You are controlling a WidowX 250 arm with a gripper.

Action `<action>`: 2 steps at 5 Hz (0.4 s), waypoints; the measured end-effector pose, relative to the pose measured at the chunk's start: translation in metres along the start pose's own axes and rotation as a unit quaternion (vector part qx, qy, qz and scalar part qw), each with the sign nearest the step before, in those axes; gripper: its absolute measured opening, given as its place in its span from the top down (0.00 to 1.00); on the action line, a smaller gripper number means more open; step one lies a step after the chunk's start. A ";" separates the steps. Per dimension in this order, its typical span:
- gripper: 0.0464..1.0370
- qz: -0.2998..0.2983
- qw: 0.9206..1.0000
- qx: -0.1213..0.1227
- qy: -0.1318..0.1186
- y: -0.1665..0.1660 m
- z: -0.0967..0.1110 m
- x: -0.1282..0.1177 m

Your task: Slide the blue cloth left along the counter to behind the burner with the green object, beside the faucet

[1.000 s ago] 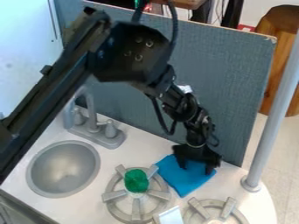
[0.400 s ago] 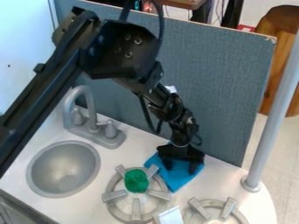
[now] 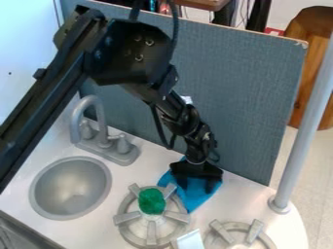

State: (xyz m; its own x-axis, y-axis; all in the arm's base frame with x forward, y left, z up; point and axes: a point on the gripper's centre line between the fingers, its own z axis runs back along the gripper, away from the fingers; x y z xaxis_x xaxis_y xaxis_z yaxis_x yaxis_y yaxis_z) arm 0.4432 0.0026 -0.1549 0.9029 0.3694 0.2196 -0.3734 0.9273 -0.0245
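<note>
"Where does this frame find your claw?"

"My black two-finger claw [image 3: 196,189] hangs over a soft blue cloth [image 3: 195,200] on the white counter [image 3: 248,198], just in front of the upright blue-grey panel [image 3: 244,97]. Its two fingers stand apart, with blue cloth showing between them. I cannot tell whether their tips press into the fabric or rest lightly on it."

"And what lies around the cloth?"

"Its left edge meets the grey, spoked toy burner [image 3: 127,218] on the left, which carries a bumpy green ball-like object [image 3: 152,201]. A second grey burner [image 3: 254,230] sits nearer and to the right, a pale flat piece [image 3: 189,240] just beside it. The round grey sink [image 3: 70,188] lies far to the left."

"What is the danger here?"

"Snagging, in my judgement. Any slide to the left could push the cloth against the burner's raised spokes, making it bunch or catch. A hard enough shove might jog the green object off its perch. Closing too high could pinch only air, since the fabric lies low and thin; pressing too deep could jam my tips on the counter. Drifting to the far side risks a scrape along the panel."
</note>
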 end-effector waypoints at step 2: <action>0.04 0.048 0.998 0.025 -0.007 0.035 -0.002 0.011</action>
State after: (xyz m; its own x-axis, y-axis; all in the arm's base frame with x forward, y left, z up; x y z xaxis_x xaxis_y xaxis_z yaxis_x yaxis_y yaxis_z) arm 0.4405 0.0389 -0.1549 0.8591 0.4557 0.2330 -0.4691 0.8832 0.0022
